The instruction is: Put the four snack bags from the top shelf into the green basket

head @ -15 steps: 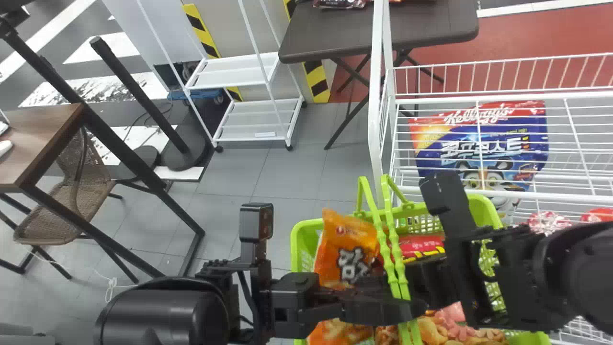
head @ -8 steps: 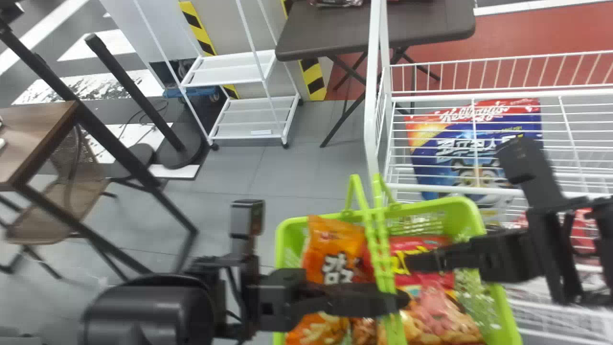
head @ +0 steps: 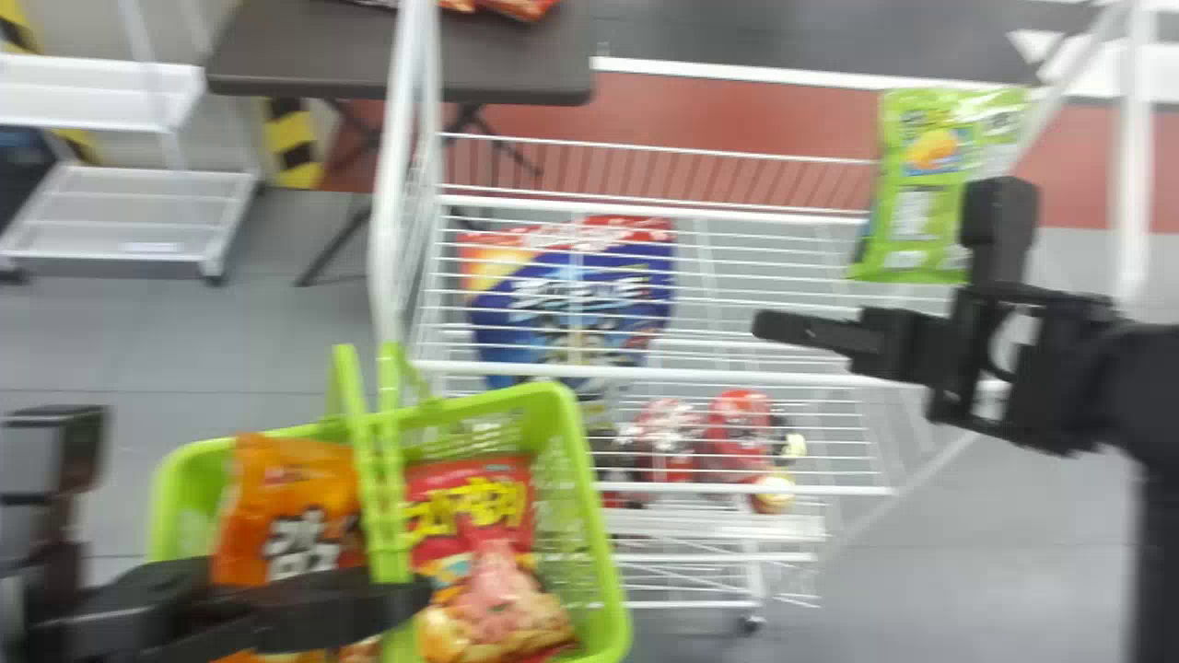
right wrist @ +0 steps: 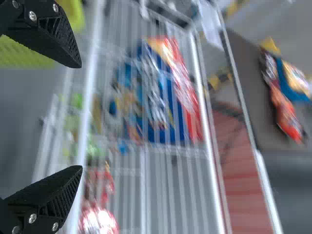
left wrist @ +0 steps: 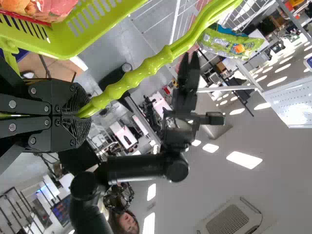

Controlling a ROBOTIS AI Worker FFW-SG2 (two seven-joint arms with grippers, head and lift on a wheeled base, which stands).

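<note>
In the head view my left gripper [head: 414, 594] is at the green basket's [head: 599, 543] handles [head: 391, 497]; the left wrist view has this gripper [left wrist: 80, 114] shut on the green handle [left wrist: 146, 70]. An orange bag [head: 295, 506] and a red bag [head: 470, 502] with a pink figure on it lie inside the basket. A green snack bag [head: 926, 184] rests at the right part of the wire top shelf [head: 737, 373]. My right gripper [head: 760, 327] hangs over the shelf, left of and nearer than that bag. In the right wrist view the right gripper [right wrist: 78, 117] stands open with nothing between its fingers.
Below the wire shelf lie a blue and red cereal bag [head: 571, 295] and red packages [head: 737, 424]. A white post [head: 396, 230] rises at the shelf's left end. Behind stands a dark table [head: 304, 55] with packages on it.
The head view has turned to the right, bringing the green snack bag into sight. My right gripper has moved away from the basket, rightward over the shelf. The left gripper stays at the handles.
</note>
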